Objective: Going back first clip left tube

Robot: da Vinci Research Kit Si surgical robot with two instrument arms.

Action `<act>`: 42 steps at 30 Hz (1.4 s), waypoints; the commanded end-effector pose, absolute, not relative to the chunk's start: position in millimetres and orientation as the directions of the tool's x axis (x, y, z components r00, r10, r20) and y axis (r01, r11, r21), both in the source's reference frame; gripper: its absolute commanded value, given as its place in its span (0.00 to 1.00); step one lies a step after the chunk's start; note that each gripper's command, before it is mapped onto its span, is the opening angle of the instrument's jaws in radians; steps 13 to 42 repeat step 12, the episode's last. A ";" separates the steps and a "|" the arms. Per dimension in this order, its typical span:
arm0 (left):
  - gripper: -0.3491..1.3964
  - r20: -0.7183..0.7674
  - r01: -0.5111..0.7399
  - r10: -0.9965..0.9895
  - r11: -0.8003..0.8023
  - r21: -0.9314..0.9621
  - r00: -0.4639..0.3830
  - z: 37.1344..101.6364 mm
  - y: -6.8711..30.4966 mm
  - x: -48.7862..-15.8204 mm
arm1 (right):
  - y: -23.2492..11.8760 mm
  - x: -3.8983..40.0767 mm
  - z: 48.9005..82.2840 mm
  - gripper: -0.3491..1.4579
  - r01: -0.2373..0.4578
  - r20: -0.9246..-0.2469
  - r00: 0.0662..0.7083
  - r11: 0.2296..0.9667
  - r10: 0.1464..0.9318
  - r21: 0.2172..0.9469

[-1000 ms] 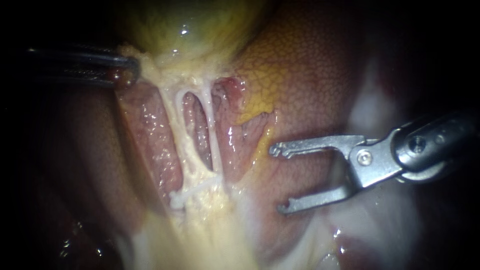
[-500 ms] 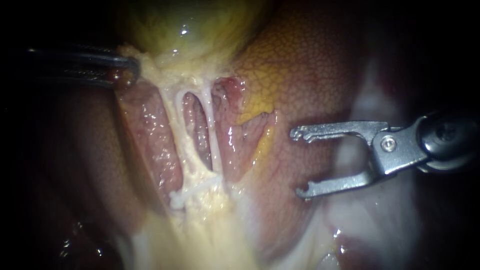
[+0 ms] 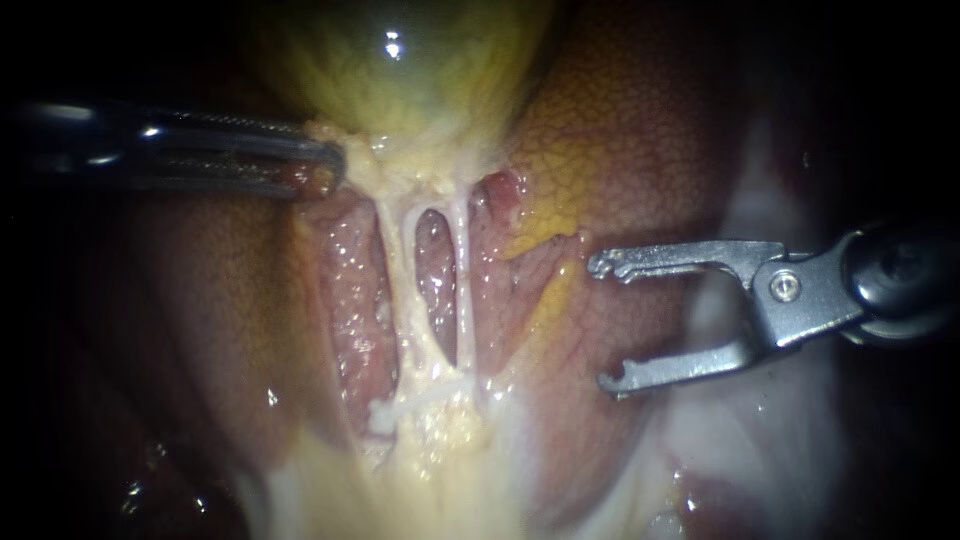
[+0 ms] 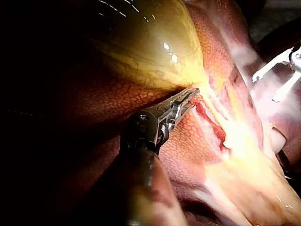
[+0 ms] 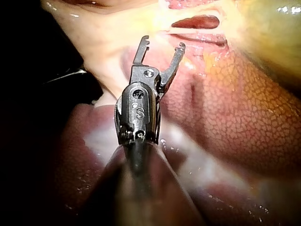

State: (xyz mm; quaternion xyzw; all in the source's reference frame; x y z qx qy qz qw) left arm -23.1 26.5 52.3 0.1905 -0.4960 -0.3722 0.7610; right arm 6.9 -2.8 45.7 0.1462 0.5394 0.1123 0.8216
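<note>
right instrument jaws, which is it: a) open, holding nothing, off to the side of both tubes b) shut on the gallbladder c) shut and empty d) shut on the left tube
a: the right instrument shows a wide gap between its jaws with nothing in it, and it sits over the liver, apart from the left tube.

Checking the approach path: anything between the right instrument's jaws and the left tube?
Yes. In the endoscope view the right tube lies between the right instrument, jaws open and empty, and the left tube. Coming straight from that side, the jaws would likely meet the right tube first.
</note>
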 end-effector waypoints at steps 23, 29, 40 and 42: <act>0.00 0.612 0.374 -0.755 0.652 0.660 0.236 52.6 26.3 -23.4 | -2.8 7.5 45.8 0.47 -0.031 -0.853 0.394 0.932 0.343 0.361; 0.00 0.612 0.374 -0.755 0.652 0.660 0.236 52.6 26.3 -23.4 | -2.8 7.5 45.8 0.47 -0.031 -0.853 0.394 0.932 0.343 0.361; 0.00 0.612 0.374 -0.755 0.652 0.660 0.236 52.6 26.3 -23.4 | -2.8 7.5 45.8 0.47 -0.031 -0.853 0.394 0.932 0.343 0.361; 0.00 0.612 0.374 -0.755 0.652 0.660 0.236 52.6 26.3 -23.4 | -2.8 7.5 45.8 0.47 -0.031 -0.853 0.394 0.932 0.343 0.361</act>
